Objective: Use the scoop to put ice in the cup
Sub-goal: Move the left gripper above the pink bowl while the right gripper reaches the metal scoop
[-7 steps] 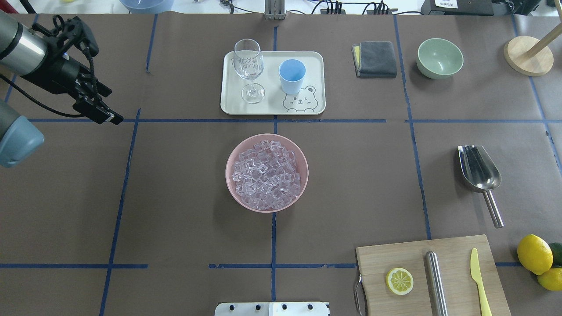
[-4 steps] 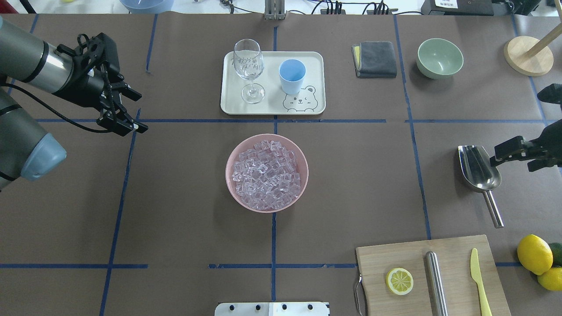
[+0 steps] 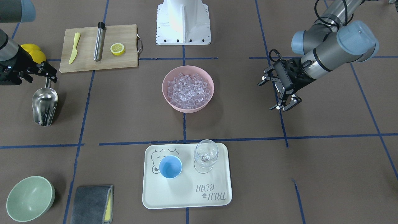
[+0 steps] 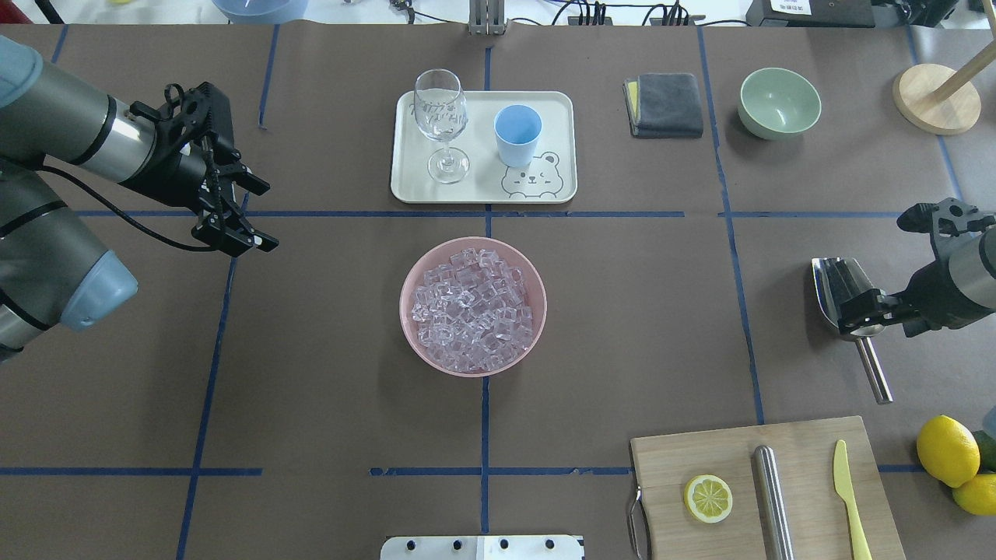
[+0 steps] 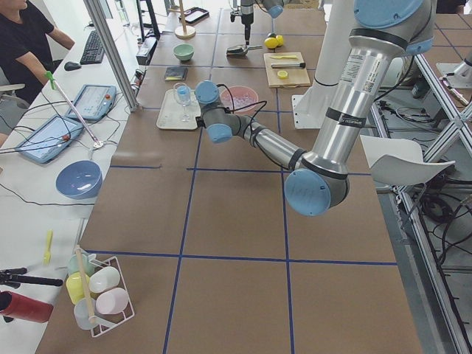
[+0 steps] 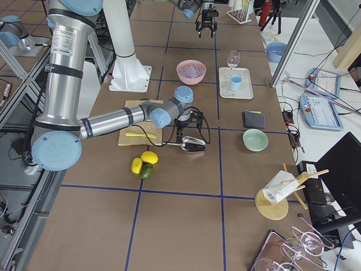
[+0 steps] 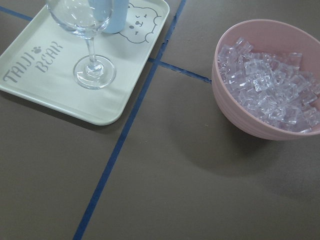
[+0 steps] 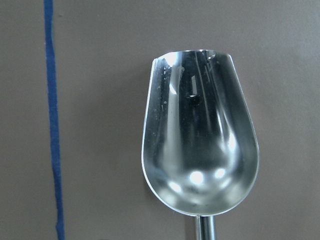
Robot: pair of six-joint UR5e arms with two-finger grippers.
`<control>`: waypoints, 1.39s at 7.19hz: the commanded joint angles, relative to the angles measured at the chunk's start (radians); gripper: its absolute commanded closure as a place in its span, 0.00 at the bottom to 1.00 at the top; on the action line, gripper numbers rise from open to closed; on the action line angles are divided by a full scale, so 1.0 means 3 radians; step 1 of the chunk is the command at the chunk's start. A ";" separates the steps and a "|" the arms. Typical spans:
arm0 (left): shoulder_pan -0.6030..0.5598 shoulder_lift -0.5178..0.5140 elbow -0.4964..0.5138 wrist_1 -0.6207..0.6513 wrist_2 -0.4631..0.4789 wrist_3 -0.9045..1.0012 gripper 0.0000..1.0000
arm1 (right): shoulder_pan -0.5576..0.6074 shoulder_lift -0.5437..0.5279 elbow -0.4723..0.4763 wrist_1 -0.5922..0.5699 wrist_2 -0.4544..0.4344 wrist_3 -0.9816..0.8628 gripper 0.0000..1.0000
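Progress is nil: the scoop (image 8: 200,145) lies on the worktop (image 4: 311,389) beneath the spread right claw (image 4: 879,319). Ice (image 4: 471,307) fills the pink bowl (image 3: 187,109). The cup (image 4: 517,132) stands empty on the tray (image 4: 564,117). The left claw (image 4: 264,216) is spread and holds nothing.

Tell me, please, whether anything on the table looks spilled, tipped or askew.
Nothing stands out. The ice sits wholly inside the pink bowl, the cup and wine glass stand upright on the tray, and the scoop lies flat on the table.

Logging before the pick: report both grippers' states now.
Left gripper: open, empty.
Right gripper: open, above the scoop, not gripping it.
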 commanded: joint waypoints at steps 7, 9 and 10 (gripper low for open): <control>0.0109 -0.0103 0.0082 -0.0001 0.0005 0.0007 0.00 | -0.0311 -0.0148 -0.0197 0.0225 0.0019 0.0031 0.13; 0.0109 -0.0098 0.0108 0.0004 0.0005 0.0012 0.00 | -0.0336 -0.0143 -0.0202 0.0225 0.0019 0.0031 0.36; 0.0109 -0.0093 0.0108 -0.0001 0.0005 0.0007 0.00 | -0.0341 -0.0143 -0.0202 0.0214 0.0019 0.0031 0.38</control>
